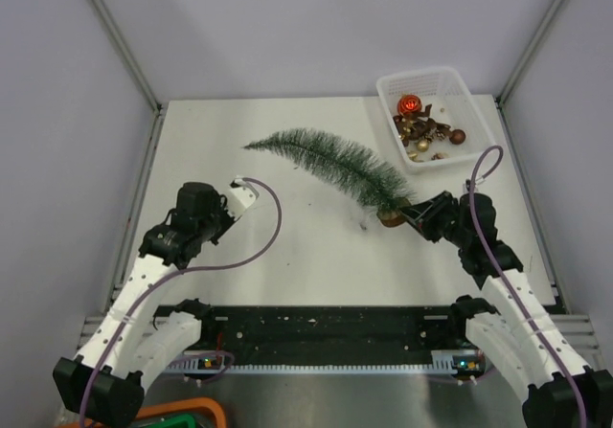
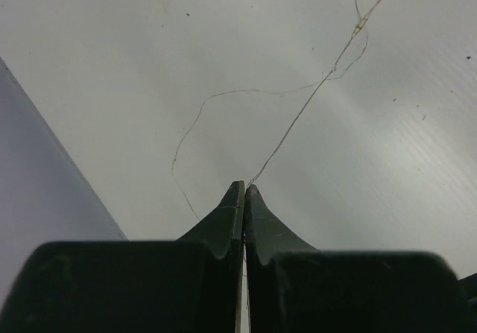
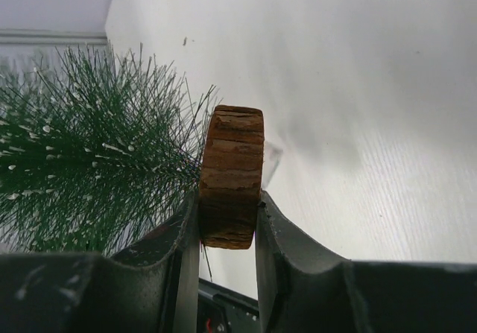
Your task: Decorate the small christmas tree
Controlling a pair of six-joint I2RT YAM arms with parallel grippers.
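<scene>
The small christmas tree [image 1: 330, 165] is held tilted over the middle of the table, its tip pointing left and its round wooden base [image 1: 395, 214] at the right. My right gripper [image 1: 407, 215] is shut on that base; in the right wrist view the wooden disc [image 3: 232, 175] sits edge-on between the fingers, with green bristles [image 3: 82, 162] to its left. My left gripper [image 1: 241, 194] is shut on a thin wire thread [image 2: 313, 94] that trails across the table in the left wrist view, pinched at the gripper's tips [image 2: 244, 191].
A white basket [image 1: 388, 88] at the back right holds several red and brown bauble ornaments [image 1: 426, 126]. Grey walls stand on the left, right and back sides. The black rail with the arm bases runs along the near edge [image 1: 316, 327].
</scene>
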